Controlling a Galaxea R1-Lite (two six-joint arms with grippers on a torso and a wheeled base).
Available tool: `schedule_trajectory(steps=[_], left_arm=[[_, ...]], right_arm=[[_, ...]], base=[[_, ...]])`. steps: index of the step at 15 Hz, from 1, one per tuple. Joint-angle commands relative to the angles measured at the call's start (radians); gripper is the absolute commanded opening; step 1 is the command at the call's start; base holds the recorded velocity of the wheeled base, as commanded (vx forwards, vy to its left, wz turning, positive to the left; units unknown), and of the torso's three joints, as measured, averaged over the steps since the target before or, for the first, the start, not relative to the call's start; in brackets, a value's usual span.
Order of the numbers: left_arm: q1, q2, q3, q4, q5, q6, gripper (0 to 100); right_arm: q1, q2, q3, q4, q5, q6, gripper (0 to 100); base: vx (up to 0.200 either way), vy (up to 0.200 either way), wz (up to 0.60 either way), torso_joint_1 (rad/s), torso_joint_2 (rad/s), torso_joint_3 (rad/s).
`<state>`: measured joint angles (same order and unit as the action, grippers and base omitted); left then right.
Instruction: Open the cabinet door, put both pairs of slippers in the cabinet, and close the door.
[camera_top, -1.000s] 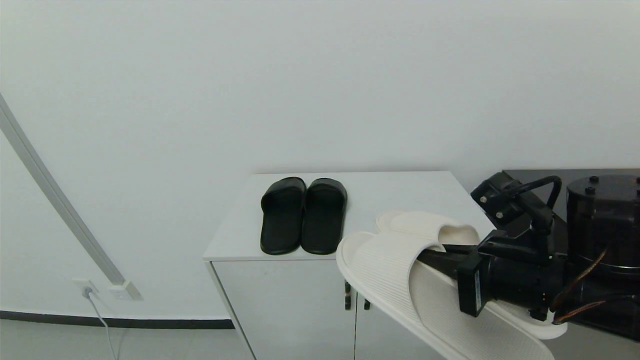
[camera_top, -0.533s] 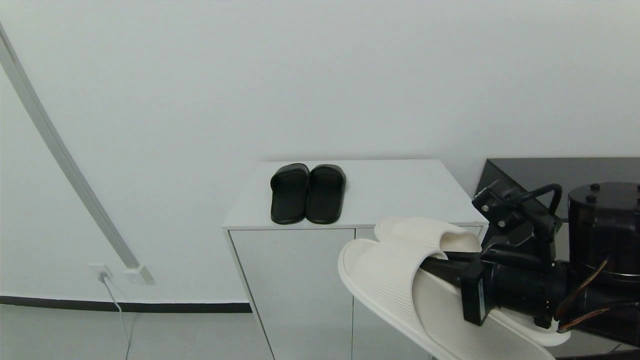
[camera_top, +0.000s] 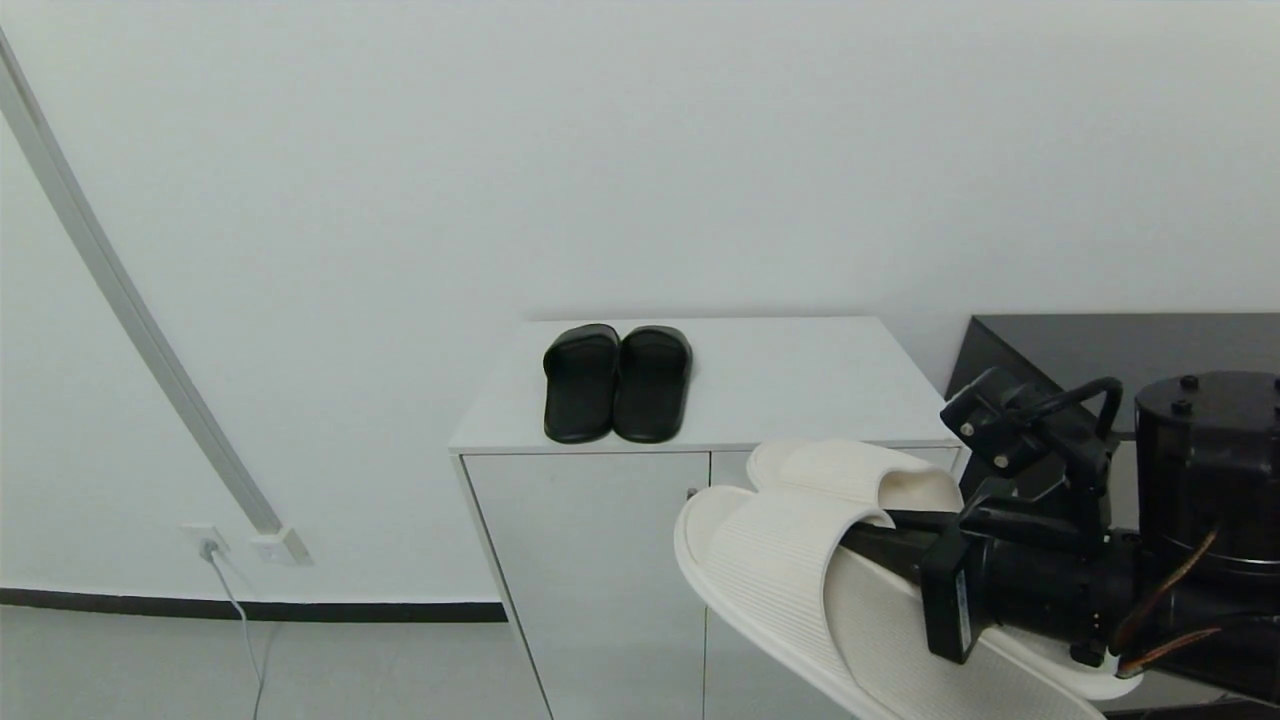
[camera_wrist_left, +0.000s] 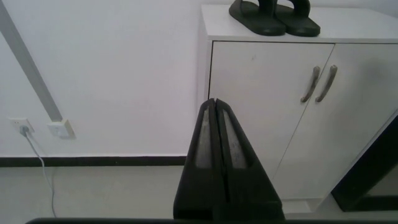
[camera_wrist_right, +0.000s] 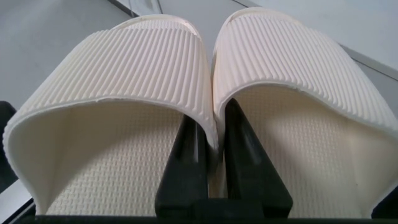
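Right gripper (camera_top: 890, 528) pinches the white slippers (camera_top: 790, 560). On the right wrist view I see one finger (camera_wrist_right: 186, 162) inside each strap, squeezing the two touching inner walls between them. On the head view that pair hangs in front of the cabinet's (camera_top: 590, 560) right door, below its top. Left gripper (camera_wrist_left: 213, 109) has its fingers pressed flat together, out in front of the cabinet and lower than its top. Its camera gives me what the white pair covers on the head view: two handles (camera_wrist_left: 319, 84) side by side at the seam, both doors shut. Black slippers (camera_top: 617, 383) sit together on the cabinet top, toward its left side. A pale sticker (camera_top: 956, 600) on the right gripper's housing is too small for me to read.
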<state>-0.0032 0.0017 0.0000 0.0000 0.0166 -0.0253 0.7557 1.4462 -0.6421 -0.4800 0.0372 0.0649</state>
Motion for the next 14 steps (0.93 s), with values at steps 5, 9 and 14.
schedule_trajectory(steps=[5, 9, 14], left_arm=[[0.000, 0.001, 0.000, 0.000, 0.000, -0.001, 0], [0.000, 0.001, 0.000, 0.000, -0.001, -0.001, 0], [0.000, 0.001, 0.000, 0.000, 0.000, -0.001, 100]], right_arm=[[0.001, 0.003, 0.012, -0.002, 0.001, -0.011, 0], [0.001, 0.008, 0.012, -0.002, 0.004, -0.014, 0], [0.004, 0.007, 0.015, -0.002, 0.003, -0.014, 0]], base=[[0.000, 0.000, 0.00, -0.012, 0.02, 0.015], [0.000, 0.000, 0.00, -0.188, 0.47, 0.262], [0.000, 0.000, 0.00, -0.211, 0.54, 0.315]])
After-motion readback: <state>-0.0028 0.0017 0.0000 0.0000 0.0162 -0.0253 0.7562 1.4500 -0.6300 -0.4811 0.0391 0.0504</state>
